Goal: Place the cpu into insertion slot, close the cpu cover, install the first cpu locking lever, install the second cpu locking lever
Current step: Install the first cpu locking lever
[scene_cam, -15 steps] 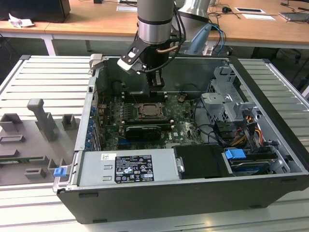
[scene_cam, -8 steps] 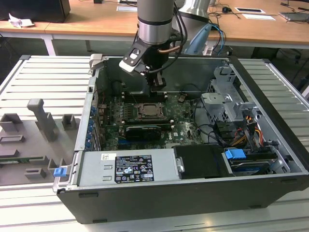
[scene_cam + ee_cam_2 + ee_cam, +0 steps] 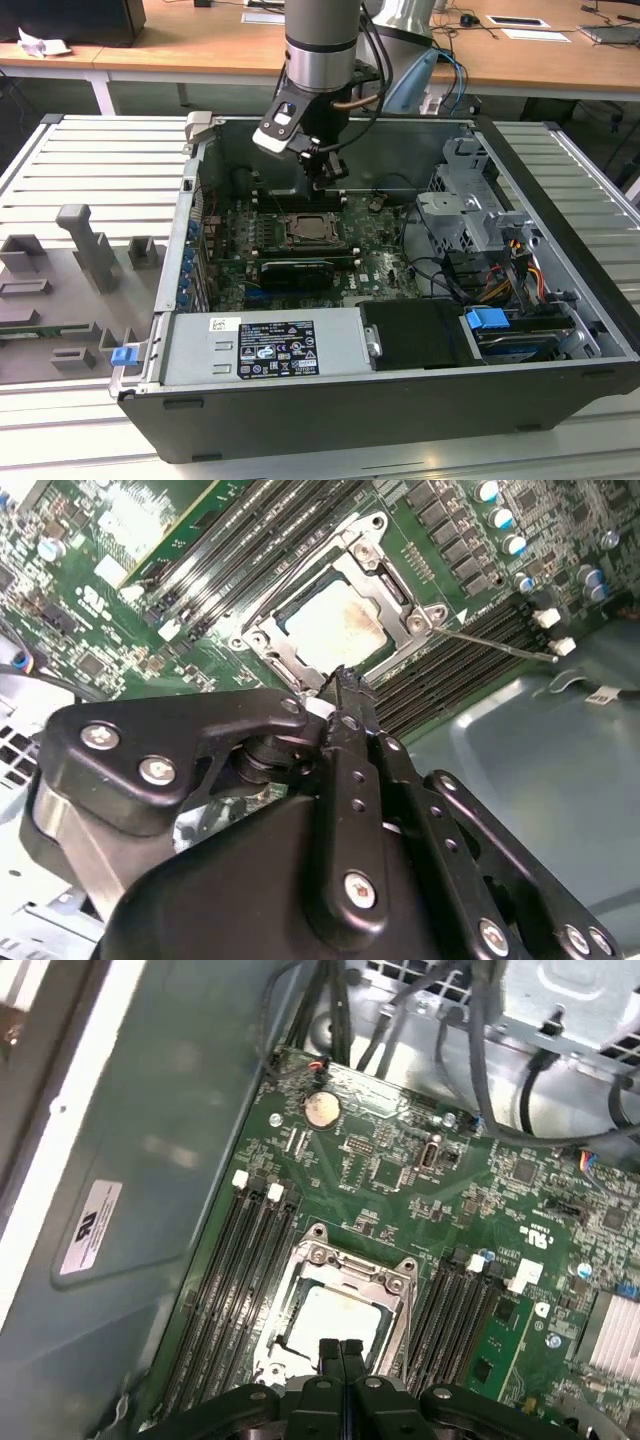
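Observation:
The cpu [image 3: 335,630] shows its pale beige-silver face inside the insertion slot [image 3: 312,232] on the green motherboard. The silvery cpu cover [image 3: 385,575] lies flat around it as a frame; the cpu cover [image 3: 345,1270] and cpu [image 3: 335,1315] look different in the first wrist view. A thin metal lever rod [image 3: 500,645] sticks out from one socket corner over the black memory slots. My gripper [image 3: 325,180] hangs just above the socket's edge, shut with its fingertips pressed together and nothing between them, as both wrist views show for the gripper [image 3: 340,680] [image 3: 340,1348].
Long black memory slots [image 3: 235,1270] flank the socket on both sides. The case's grey wall [image 3: 150,1160] rises close by. A drive cage and cable bundle [image 3: 480,230] stand at the exterior view's right, and the power supply [image 3: 265,345] sits in front. Grey fixtures [image 3: 85,250] rest on the table.

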